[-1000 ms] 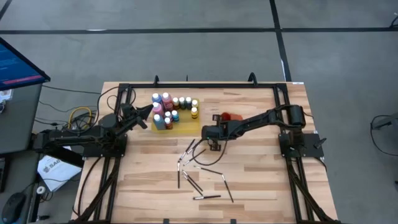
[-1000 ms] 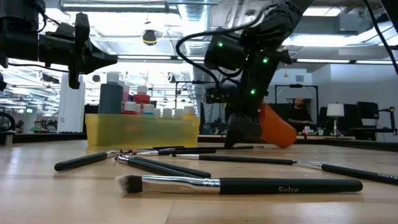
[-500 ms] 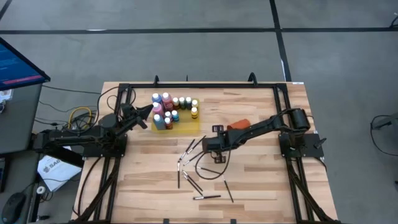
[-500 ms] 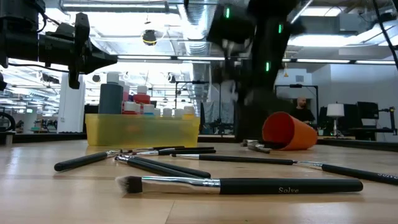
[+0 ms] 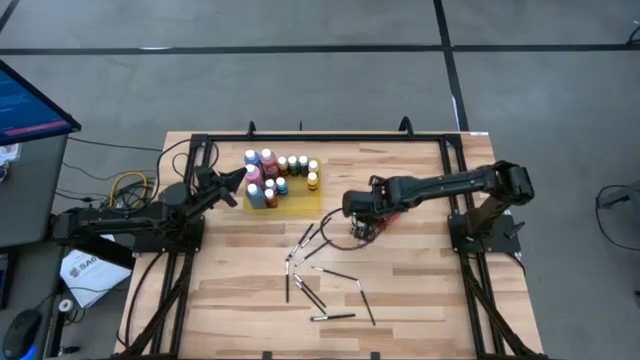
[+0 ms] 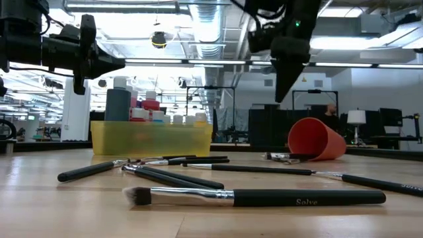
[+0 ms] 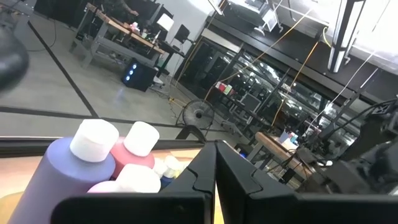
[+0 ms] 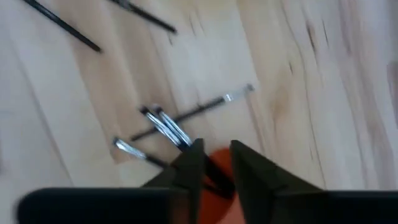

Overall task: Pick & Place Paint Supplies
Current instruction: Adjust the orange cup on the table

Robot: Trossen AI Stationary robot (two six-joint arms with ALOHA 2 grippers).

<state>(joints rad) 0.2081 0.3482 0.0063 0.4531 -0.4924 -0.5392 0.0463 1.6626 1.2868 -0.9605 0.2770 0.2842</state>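
Over the middle of the desk (image 5: 400, 290), your right claw (image 5: 362, 214) hangs above the tipped orange-red cup (image 6: 316, 139), which lies on its side with a few brushes spilling from its mouth (image 6: 281, 157). In the right wrist view the two fingers (image 8: 189, 167) stand a little apart with nothing between them; the cup shows just beyond their tips, so you hold nothing here.

By my reading you are between picks: the bottles (image 5: 270, 172) already stand grouped in the yellow bin (image 5: 300, 205) at the far left of the desk, while most of the brushes (image 5: 320, 275) lie scattered on the near boards, well apart from that group. Your next move calls for opening wider, choosing one thin handle that lies clear of its neighbours, and coming down squarely across it; the crossed brushes near the cup would be awkward to take singly.

Your right arm reaches in from its base, long and nearly level, wrist tipped downward. Your left claw (image 5: 240, 180) waits just beside the bottles, fingers (image 7: 214, 171) pressed together and empty.
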